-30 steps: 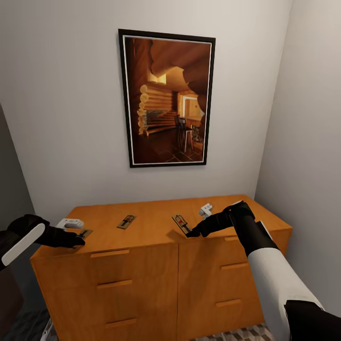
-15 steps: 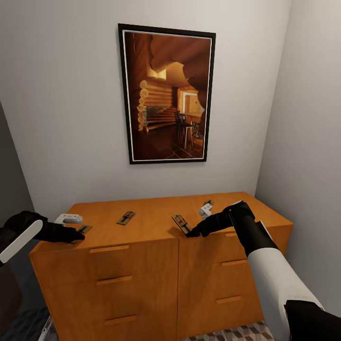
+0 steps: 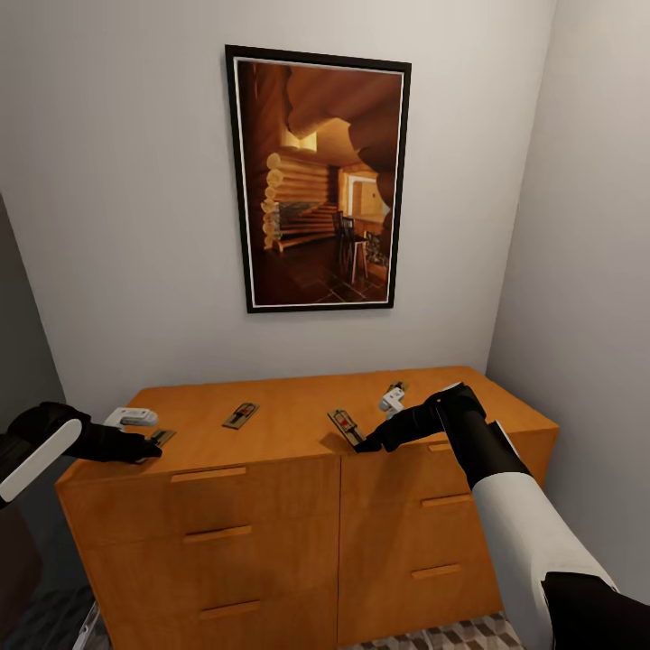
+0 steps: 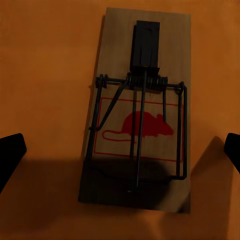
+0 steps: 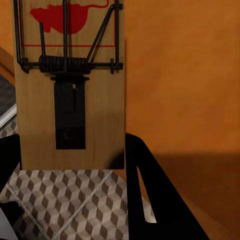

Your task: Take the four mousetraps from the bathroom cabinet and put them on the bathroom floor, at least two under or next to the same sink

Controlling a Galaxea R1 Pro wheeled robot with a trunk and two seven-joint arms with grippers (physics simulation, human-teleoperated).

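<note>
The cabinet [image 3: 271, 506] carries four traps along its top. Right gripper [image 3: 368, 444] at the front edge has its jaws clamped on one trap [image 3: 346, 424]. Left gripper [image 3: 149, 448] hovers, jaws apart, over another trap [image 4: 140, 115].

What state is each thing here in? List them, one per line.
cabinet: all drawers shut.
left gripper: open, fingers wide on either side of a trap.
left mousetrap: flat on the cabinet top, not gripped.
middle mousetrap: flat on the top, untouched.
right gripper: fingers at the trap's sides; grip unclear.
front mousetrap: overhanging the cabinet's front edge, floor below.
</note>
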